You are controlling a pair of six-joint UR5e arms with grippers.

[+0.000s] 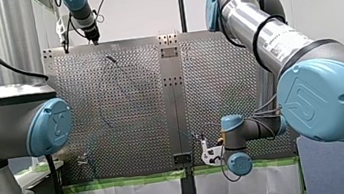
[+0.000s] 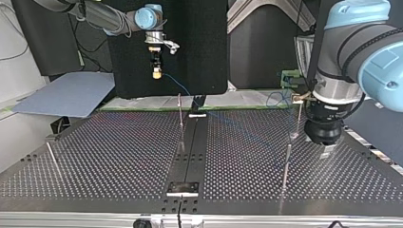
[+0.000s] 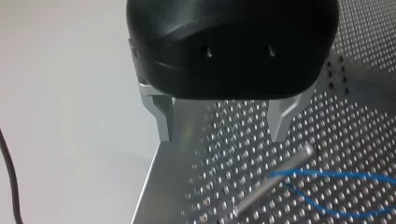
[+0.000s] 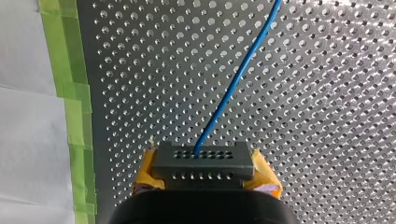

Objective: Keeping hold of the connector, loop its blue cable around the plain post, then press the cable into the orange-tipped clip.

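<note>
Perforated worktop (image 4: 327,93). Right gripper (image 4: 205,171) fingers clamp connector (image 4: 201,161), front view lower centre; blue cable (image 4: 233,88) runs ahead toward plain post (image 3: 273,179) at upper left, just ahead of left gripper (image 3: 222,135), fingers spread, empty.

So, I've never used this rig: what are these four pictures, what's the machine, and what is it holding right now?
Two robot arms work over a perforated metal table. The front view looks from behind the arms; the top view faces them from across the table; each wrist view looks along one gripper. My right gripper, with yellow pads, is shut on a dark rectangular connector, whose thin blue cable trails over the table. My left gripper, with bare metal fingers, is open and empty; a plain metal post stands ahead of it, the cable beside it.
</note>
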